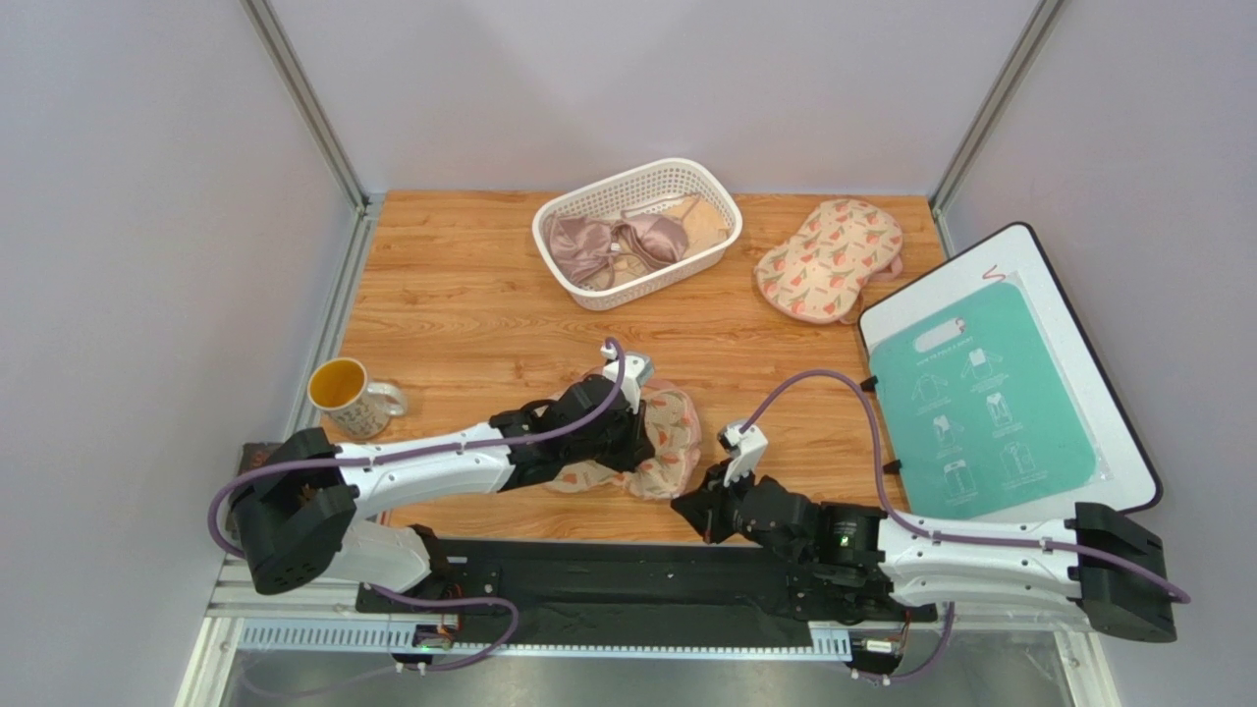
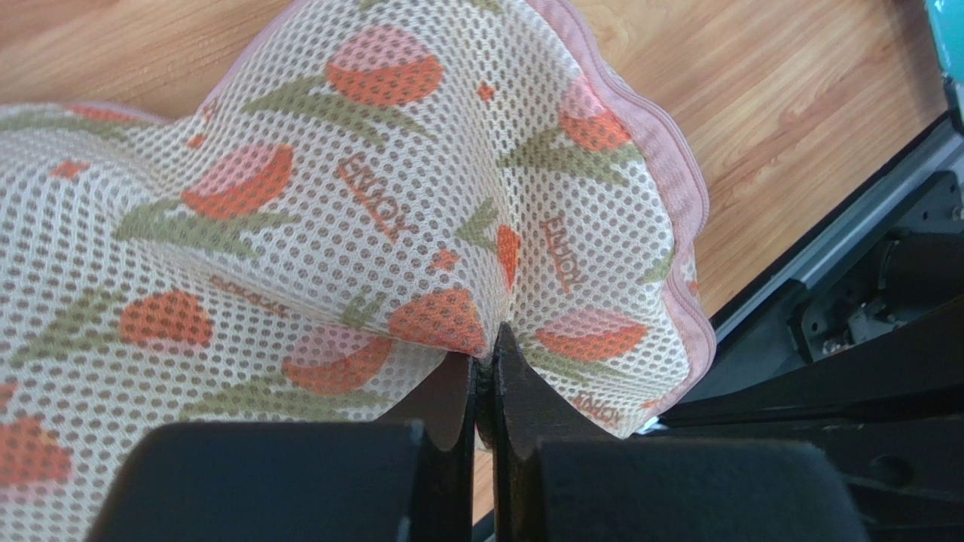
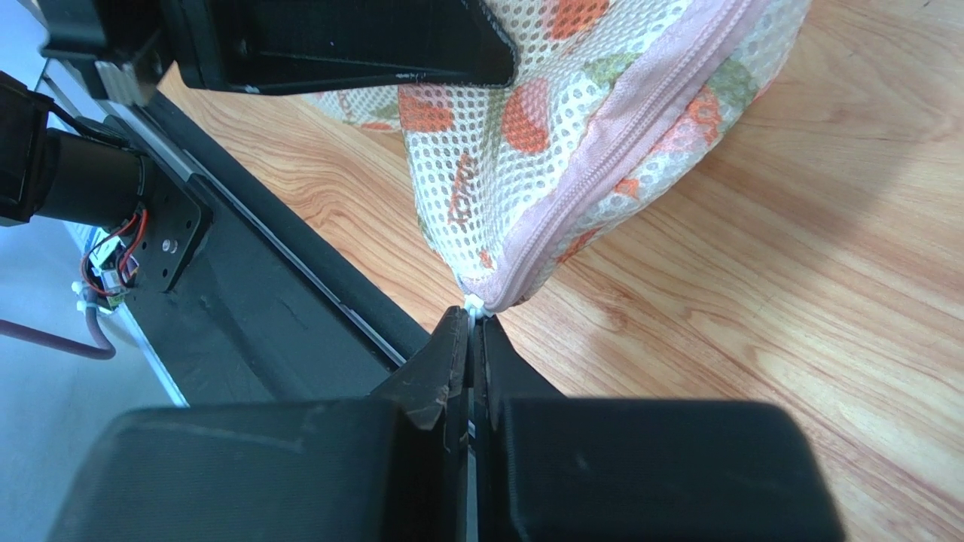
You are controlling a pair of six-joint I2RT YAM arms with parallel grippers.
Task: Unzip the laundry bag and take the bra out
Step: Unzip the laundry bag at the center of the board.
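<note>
The laundry bag (image 1: 676, 439), floral mesh with pink zip edging, lies at the table's near edge between my arms. My left gripper (image 1: 635, 442) is shut, pinching a fold of the bag's mesh (image 2: 373, 192), with the jaws (image 2: 489, 344) closed on the fabric. My right gripper (image 1: 688, 505) is shut on the white zip pull (image 3: 472, 305) at the bag's near corner (image 3: 543, 136), where the closed pink zip (image 3: 617, 141) ends. The left gripper's finger (image 3: 340, 45) shows above the bag. The mustard-yellow bra is hidden.
A second floral bag (image 1: 829, 258) lies at the back right. A white basket (image 1: 590, 290) holds a mauve satin bra (image 1: 605, 243) and a pale one. A mug (image 1: 343, 394) stands left. A white board with a teal panel (image 1: 981, 405) lies right.
</note>
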